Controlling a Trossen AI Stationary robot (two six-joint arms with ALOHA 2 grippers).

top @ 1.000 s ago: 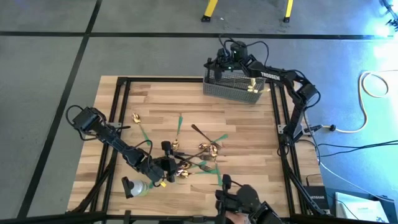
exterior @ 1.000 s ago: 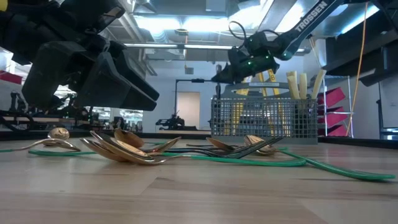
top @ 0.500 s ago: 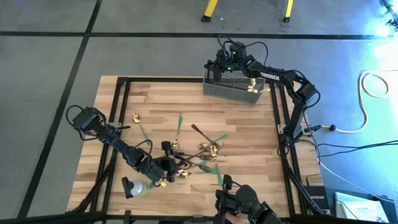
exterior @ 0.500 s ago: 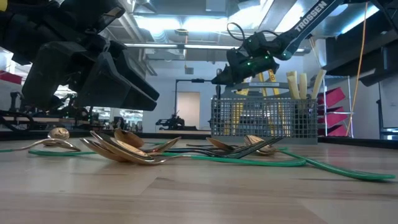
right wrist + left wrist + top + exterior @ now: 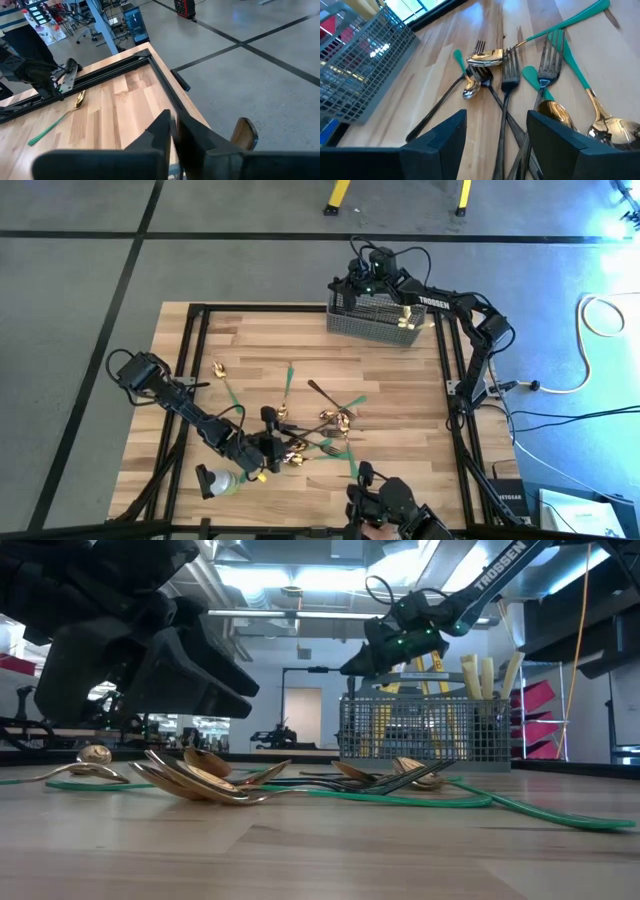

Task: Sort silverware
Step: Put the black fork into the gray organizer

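Note:
Gold spoons and dark forks lie in a loose pile on the near middle of the wooden table, mixed with green strips. One more gold spoon lies apart toward the left. Cream-handled knives stand upright in the grey mesh basket at the far right. My left gripper hangs open just above the pile's left part, with fork handles showing between its fingers. My right gripper is shut and hovers over the basket's far left corner.
Black frame rails run along the table's sides. A pale bottle-like thing lies at the near left, close to the left arm. A black arm device is held by a person's hand at the near edge. Bare wood lies across the far left of the table.

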